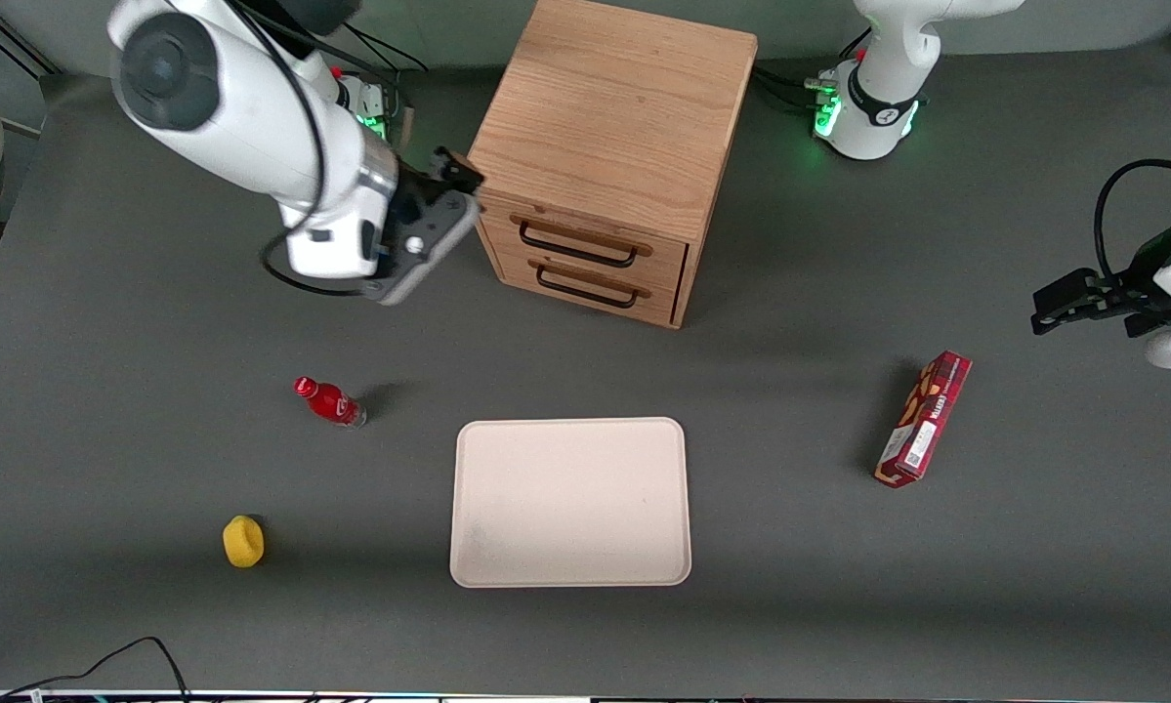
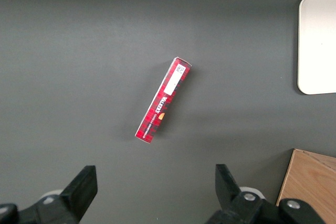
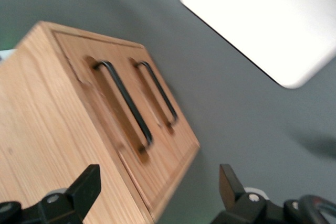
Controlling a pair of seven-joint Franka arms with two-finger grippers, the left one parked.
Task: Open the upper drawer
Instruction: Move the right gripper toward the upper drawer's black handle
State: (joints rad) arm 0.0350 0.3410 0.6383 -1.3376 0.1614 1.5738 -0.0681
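A wooden cabinet (image 1: 612,127) stands at the back middle of the table, with two drawers, both shut. The upper drawer (image 1: 585,238) has a black bar handle (image 1: 577,249); the lower drawer's handle (image 1: 587,289) sits just below it. My right gripper (image 1: 456,186) is open and empty, in the air beside the cabinet's front corner toward the working arm's end, higher than the upper drawer. In the right wrist view the cabinet (image 3: 63,145) fills much of the frame, with the upper handle (image 3: 126,100) and lower handle (image 3: 158,94) ahead of the open gripper (image 3: 160,190).
A cream tray (image 1: 570,503) lies nearer the camera than the cabinet. A red bottle (image 1: 329,401) and a yellow object (image 1: 243,541) lie toward the working arm's end. A red box (image 1: 923,420) lies toward the parked arm's end, and shows in the left wrist view (image 2: 163,99).
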